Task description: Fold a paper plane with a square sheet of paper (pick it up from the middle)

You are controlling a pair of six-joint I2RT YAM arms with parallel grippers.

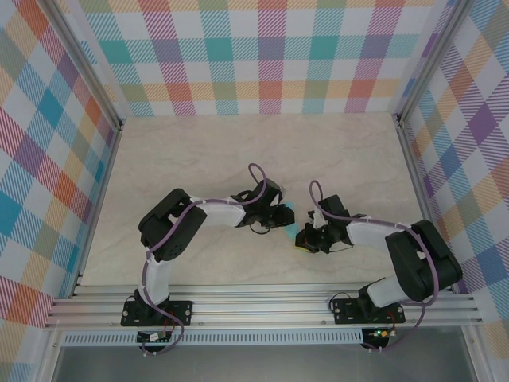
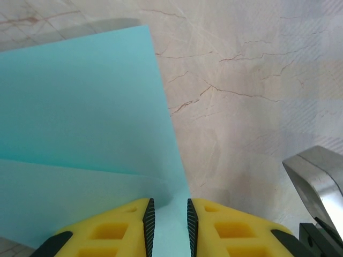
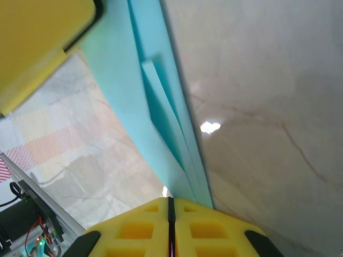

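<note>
The marble-look worktop (image 1: 238,151) has open room across its far half, bounded by checked walls (image 1: 270,56) on three sides and a rail (image 1: 262,306) at the near edge. The left arm (image 1: 171,227) and right arm (image 1: 413,255) reach inward and meet mid-worktop, well apart from every wall. The cyan sheet (image 2: 80,107), partly folded with a crease across it, sits between them. The left jaws stand slightly spread, part of the sheet beside its long edge showing in their gap. The right jaws are pressed together, pressing down on the sheet's layered edge.
</note>
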